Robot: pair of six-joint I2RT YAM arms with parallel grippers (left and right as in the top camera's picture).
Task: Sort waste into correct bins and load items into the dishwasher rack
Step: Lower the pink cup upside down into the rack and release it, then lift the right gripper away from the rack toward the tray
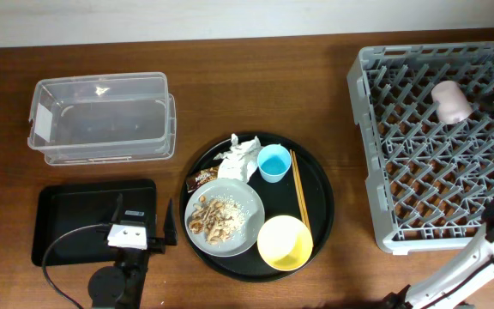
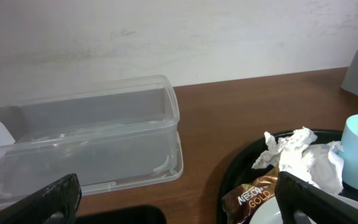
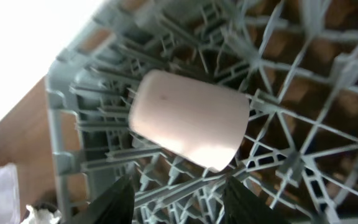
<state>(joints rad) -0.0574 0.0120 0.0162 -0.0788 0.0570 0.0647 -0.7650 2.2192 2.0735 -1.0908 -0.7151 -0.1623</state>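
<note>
The waste and most items sit on a round black tray point(image 1: 320, 184): white napkin point(image 1: 240, 159), brown-and-gold wrapper point(image 1: 201, 179), blue cup point(image 1: 274, 163), chopsticks point(image 1: 300, 197), yellow bowl point(image 1: 285, 242), and a grey plate point(image 1: 247, 202) with food scraps point(image 1: 213, 219). The pink cup point(image 1: 451, 101) lies on its side in the grey rack point(image 1: 440, 172). My left gripper point(image 2: 179, 205) is open and empty, raised between the black rectangular tray point(image 1: 75, 223) and the wrapper point(image 2: 248, 196). My right gripper point(image 3: 179, 202) is half open, closing and empty, just off the pink cup point(image 3: 188, 118).
The clear tub point(image 1: 101, 116) stands behind the black rectangular tray, also in the left wrist view point(image 2: 86, 140). The round tray lies between the bins and the rack. The right arm point(image 1: 478, 266) comes in at the lower right corner.
</note>
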